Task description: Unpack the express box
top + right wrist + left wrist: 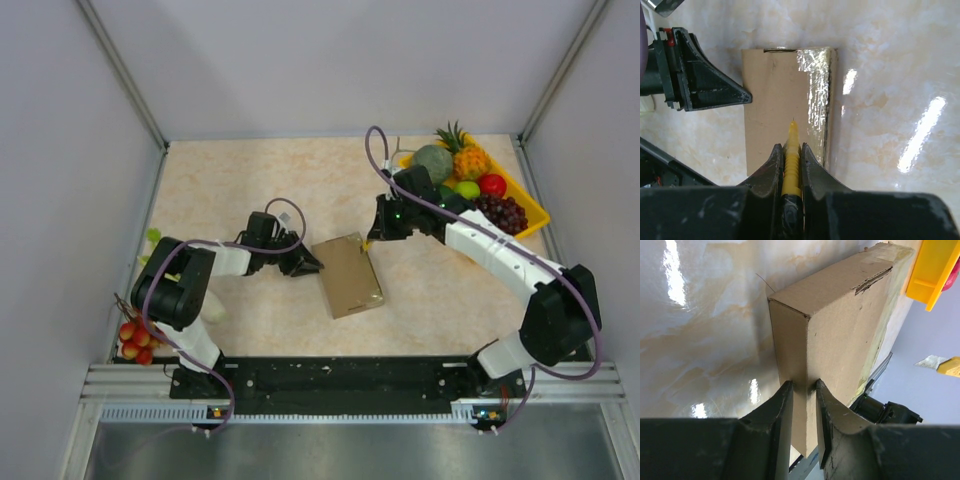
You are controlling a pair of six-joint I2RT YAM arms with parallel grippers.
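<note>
The express box (348,275) is a flat brown cardboard mailer lying closed in the middle of the table, with clear tape (815,85) along one edge. My left gripper (305,265) is at its left edge, and its jaws are closed on that edge. My right gripper (375,235) is over the box's far right corner, shut on a thin yellow cutter (792,145). The cutter's tip points at the box top (775,100), close to the tape. The left gripper's fingers (710,87) show in the right wrist view.
A yellow fruit tray (530,205) with pineapple, melon, apple and grapes stands at the back right, behind the right arm; its corner shows in the left wrist view (932,275). Small red fruits (135,340) lie at the left edge. Walls enclose three sides.
</note>
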